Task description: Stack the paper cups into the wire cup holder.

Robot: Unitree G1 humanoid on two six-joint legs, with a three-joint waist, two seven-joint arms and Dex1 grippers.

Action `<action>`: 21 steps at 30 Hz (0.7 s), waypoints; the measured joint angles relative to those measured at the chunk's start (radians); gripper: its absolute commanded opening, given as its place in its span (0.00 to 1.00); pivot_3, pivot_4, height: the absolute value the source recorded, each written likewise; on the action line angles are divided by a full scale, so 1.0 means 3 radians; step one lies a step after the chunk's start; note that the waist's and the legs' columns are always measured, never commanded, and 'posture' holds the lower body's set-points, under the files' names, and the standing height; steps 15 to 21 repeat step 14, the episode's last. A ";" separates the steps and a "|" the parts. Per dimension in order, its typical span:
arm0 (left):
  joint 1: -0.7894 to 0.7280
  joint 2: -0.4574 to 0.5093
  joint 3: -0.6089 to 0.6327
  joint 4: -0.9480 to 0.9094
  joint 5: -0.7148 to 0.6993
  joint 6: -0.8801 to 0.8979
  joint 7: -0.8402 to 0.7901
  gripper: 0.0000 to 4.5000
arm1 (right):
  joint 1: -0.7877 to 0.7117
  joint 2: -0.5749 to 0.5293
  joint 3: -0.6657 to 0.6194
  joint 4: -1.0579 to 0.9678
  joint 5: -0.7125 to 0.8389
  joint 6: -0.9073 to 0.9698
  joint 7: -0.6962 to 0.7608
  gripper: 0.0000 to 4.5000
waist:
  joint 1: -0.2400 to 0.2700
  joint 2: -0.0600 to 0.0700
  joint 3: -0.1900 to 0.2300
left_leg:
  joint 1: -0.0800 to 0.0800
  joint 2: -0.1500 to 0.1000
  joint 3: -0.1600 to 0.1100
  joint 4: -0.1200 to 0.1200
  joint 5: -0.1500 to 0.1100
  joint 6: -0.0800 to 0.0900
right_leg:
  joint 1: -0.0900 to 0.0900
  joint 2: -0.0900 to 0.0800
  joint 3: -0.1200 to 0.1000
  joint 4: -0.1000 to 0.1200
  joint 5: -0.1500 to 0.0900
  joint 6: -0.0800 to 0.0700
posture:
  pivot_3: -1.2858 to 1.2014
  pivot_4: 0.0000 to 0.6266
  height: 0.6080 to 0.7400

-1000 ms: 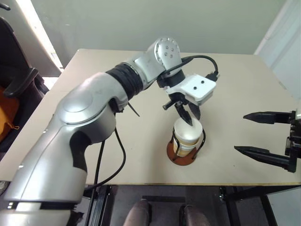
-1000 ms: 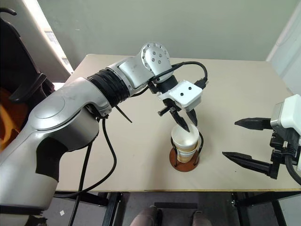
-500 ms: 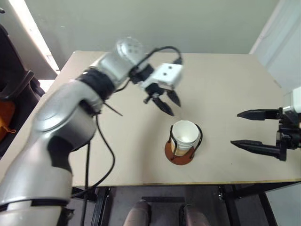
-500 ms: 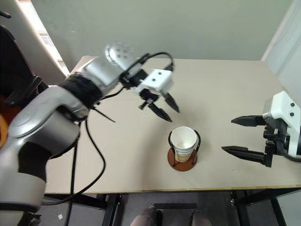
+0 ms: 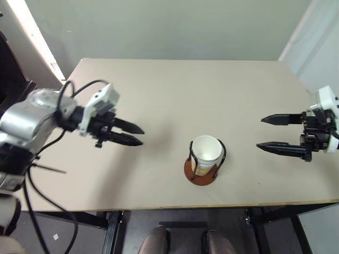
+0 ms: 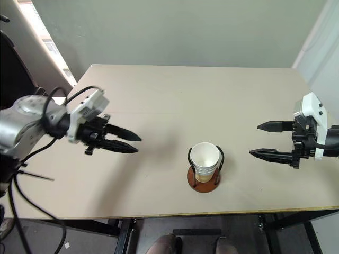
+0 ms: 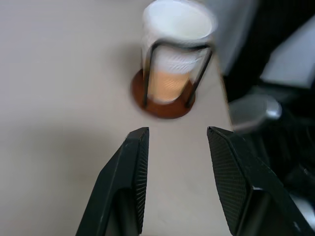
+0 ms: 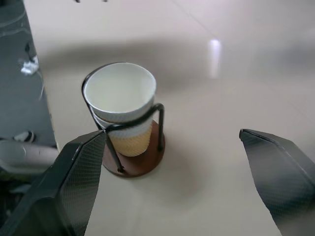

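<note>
Cups: the small tapered paper cups (image 6: 205,157), white at the rim and inside and tan-yellow lower down, sit nested one in another. The right wrist view shows a second rim just under the top one; how many are in the stack I cannot tell.
Holder: the wire cup holder (image 6: 204,183), a round reddish-brown disc with two thin black wire loops, stands upright near the front edge of the table, about midway between the two arms. The loops rise on either side of the stack and, by my reading, keep it from tipping.
Table: the pale beige rectangular tabletop (image 6: 212,100) carries the holder and its cups.
Left gripper: the left gripper (image 5: 127,134), two black pointed fingers on a white-cased wrist, hangs over the table well to the left of the holder and points toward it. Its fingers stand partly spread with nothing between them, as the left wrist view makes plain.
Right gripper: the right gripper (image 6: 265,140) hovers well to the right of the holder, aimed back at it, its two black fingers set wide apart and bare.
Why so: both tools are off the stack and carry nothing, which suggests the cups need no further support.
Stage: judged from how the cups lie, the stacking looks done or nearly so.
Risk: the top cup rises above the wire loops, so a brush from either finger could knock it askew.
</note>
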 measured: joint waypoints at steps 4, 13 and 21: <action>0.0556 0.0056 0.0594 -0.0047 -0.0003 0.0218 0.0297 0.44 | 0.0054 0.0037 0.0055 0.0060 -0.0068 -0.0053 0.0064 1.00 | -0.0005 -0.0002 0.0001 | 0.0026 0.0000 0.0002 -0.0012 0.0004 -0.0008 | 0.0007 -0.0001 0.0001 0.0030 -0.0015 -0.0025 | 0.52 0.24 1.00; 0.1206 0.0000 0.1381 -0.0017 0.0135 0.0350 0.0590 0.44 | 0.0032 0.0097 0.0168 0.0272 -0.0228 -0.0094 0.0137 1.00 | -0.0041 -0.0004 0.0000 | 0.0067 0.0009 0.0000 -0.0085 0.0011 -0.0015 | 0.0005 0.0007 0.0002 0.0041 -0.0011 -0.0061 | 0.52 0.24 1.00; 0.1243 -0.0011 0.1442 -0.0015 0.0160 0.0350 0.0602 0.44 | 0.0027 0.0109 0.0177 0.0292 -0.0249 -0.0095 0.0139 1.00 | -0.0045 -0.0004 0.0000 | 0.0069 0.0009 0.0000 -0.0090 0.0014 -0.0017 | 0.0004 0.0007 0.0002 0.0041 -0.0011 -0.0063 | 0.52 0.24 1.00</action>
